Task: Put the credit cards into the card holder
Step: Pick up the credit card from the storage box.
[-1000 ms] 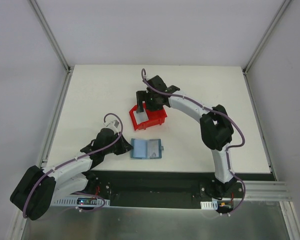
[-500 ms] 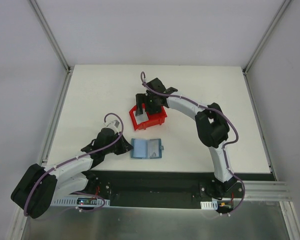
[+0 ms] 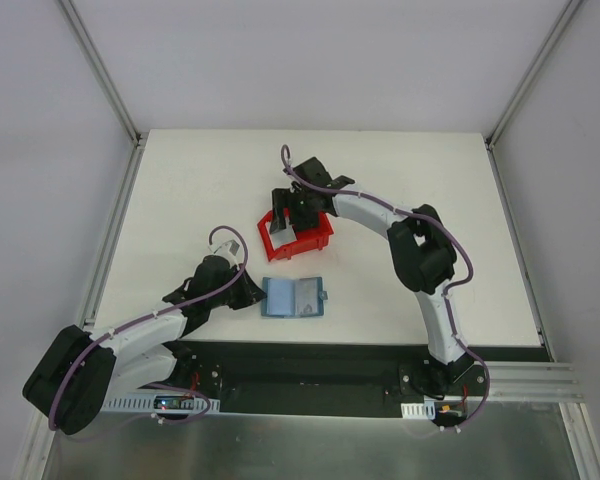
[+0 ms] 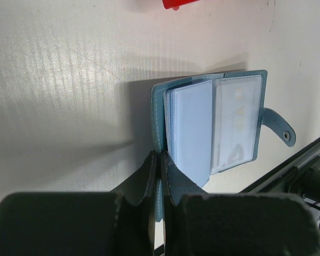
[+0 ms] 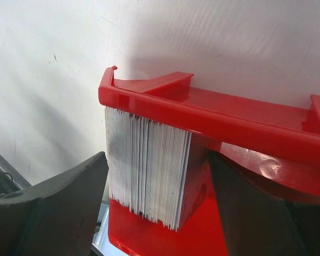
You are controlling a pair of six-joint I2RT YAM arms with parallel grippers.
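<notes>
Over the last second the right gripper point(image 3: 298, 210) has slid a little to the left and dropped lower into the red plastic bin point(image 3: 318, 240). Its fingers now stand on either side of the stack of pale credit cards point(image 5: 146, 170). The right arm's black elbow point(image 3: 420, 255) has swung left and slightly farther away.

Card holder point(image 3: 294, 297): you'll see it open, just near-side of the red bin point(image 3: 302, 246).
Right gripper point(image 3: 300, 213): over that bin.

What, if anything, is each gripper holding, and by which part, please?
The left gripper is shut on the card holder, pinching the edge of its teal cover. The right gripper is open around the credit cards in the red bin, holding nothing.
</notes>
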